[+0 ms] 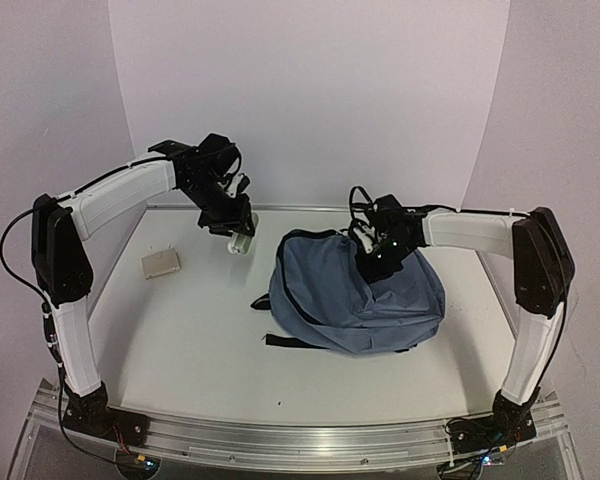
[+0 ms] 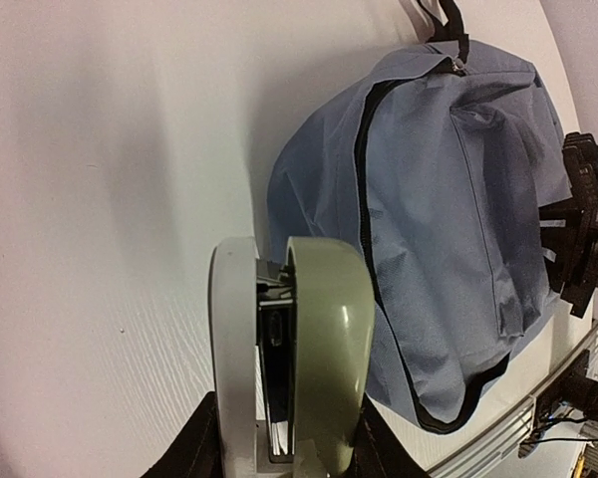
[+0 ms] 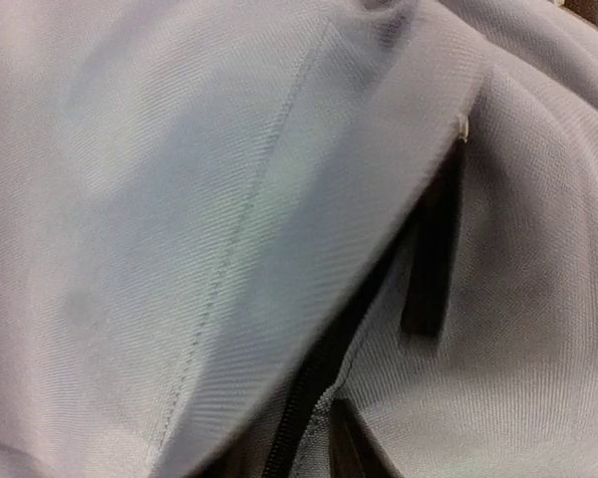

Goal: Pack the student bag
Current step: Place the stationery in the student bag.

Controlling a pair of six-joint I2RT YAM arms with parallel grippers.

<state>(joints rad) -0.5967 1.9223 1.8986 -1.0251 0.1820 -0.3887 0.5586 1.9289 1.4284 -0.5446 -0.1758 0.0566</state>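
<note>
— Looking for the large soft blue-grey fabric backpack (image 1: 380, 300)?
— Lying flat on the white desk (image 1: 200, 340), right of centre in the top view, with black straps (image 1: 280, 341) trailing toward the lower left. Filling the right half of the left wrist view too, with a dark curved zipper (image 2: 360, 179) running down it.
— And the right jaws?
— Pressed into the upper edge of that backpack, near the centre of the top view. Impossible to tell whether clenched or released: only blurred cloth and a dark zipper seam in the right wrist view.
— Left jaws?
— Hovering over bare desk, just left of the backpack and apart from it. Showing black fingers (image 2: 324, 329) gripping a white and grey-green object.
— Anything else about?
— A small flat tan rectangular piece (image 1: 161, 263), left of centre, well apart from the backpack.
— Risks from here?
— Probably pinching loose cloth instead of the zipper pull, so dragging the whole soft backpack across the desk rather than opening it. Possibly snagging a strap as well. Worth bracing with the left jaws before any pull.
</note>
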